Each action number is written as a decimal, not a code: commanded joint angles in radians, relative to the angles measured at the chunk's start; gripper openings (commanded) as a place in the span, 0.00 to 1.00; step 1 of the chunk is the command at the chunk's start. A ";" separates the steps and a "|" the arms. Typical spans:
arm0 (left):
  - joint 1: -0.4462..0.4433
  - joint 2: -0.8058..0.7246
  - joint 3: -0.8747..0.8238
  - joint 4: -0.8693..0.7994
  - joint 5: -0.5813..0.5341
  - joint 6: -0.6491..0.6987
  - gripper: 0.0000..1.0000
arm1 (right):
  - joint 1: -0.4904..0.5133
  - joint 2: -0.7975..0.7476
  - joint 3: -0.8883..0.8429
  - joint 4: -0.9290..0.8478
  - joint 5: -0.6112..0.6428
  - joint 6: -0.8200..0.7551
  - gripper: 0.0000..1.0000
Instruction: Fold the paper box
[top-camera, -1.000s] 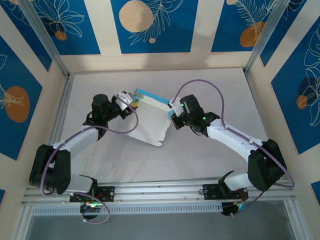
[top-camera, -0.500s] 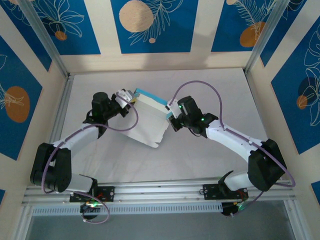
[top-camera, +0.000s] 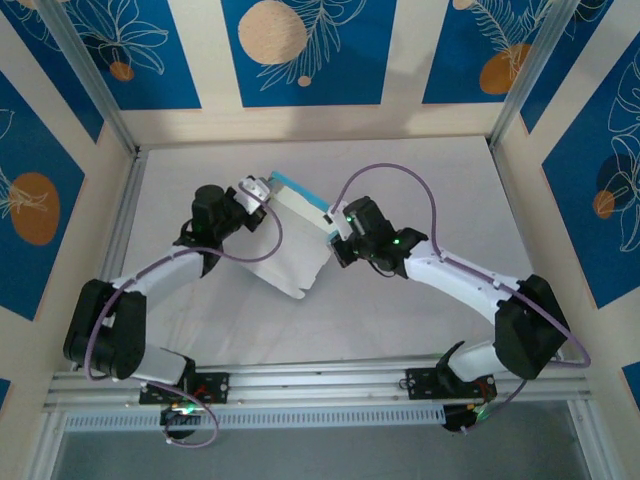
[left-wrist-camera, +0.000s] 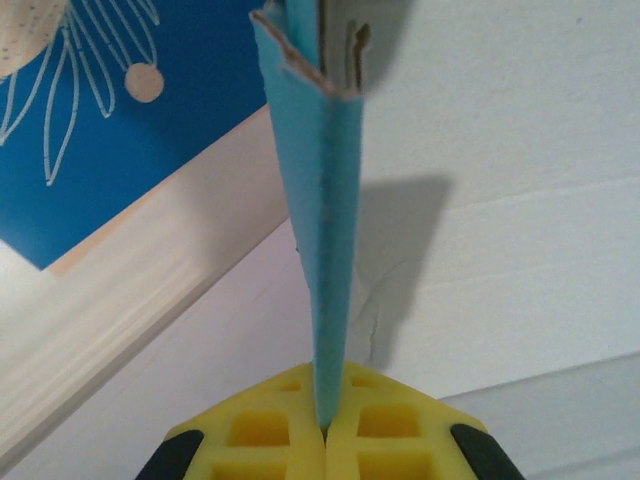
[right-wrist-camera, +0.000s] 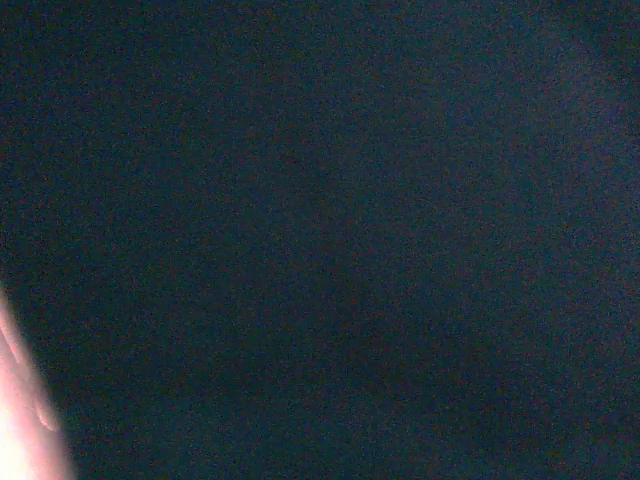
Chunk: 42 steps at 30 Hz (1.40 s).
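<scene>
top external view: the paper box (top-camera: 292, 248), a partly folded sheet showing white with a light-blue strip along its far edge, sits between the two arms near the middle of the worktop (top-camera: 420, 330). the left tool (top-camera: 262, 192) meets its upper left corner. left wrist view: yellow pads (left-wrist-camera: 270, 440) closed tight on a thin light-blue flap. the right tool (top-camera: 336, 236) is closed at the sheet's right edge, apparently gripping it; right wrist view too dark to confirm.
</scene>
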 joint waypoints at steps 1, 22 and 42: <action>-0.039 0.023 -0.005 0.071 -0.148 0.018 0.00 | 0.038 0.019 0.079 -0.016 0.042 0.121 0.00; -0.161 0.082 -0.053 0.288 -0.388 0.029 0.00 | 0.108 0.089 0.245 -0.163 0.213 0.273 0.00; -0.166 0.100 -0.200 0.346 -0.128 -0.312 0.00 | -0.101 0.066 0.090 -0.035 0.124 -0.009 0.00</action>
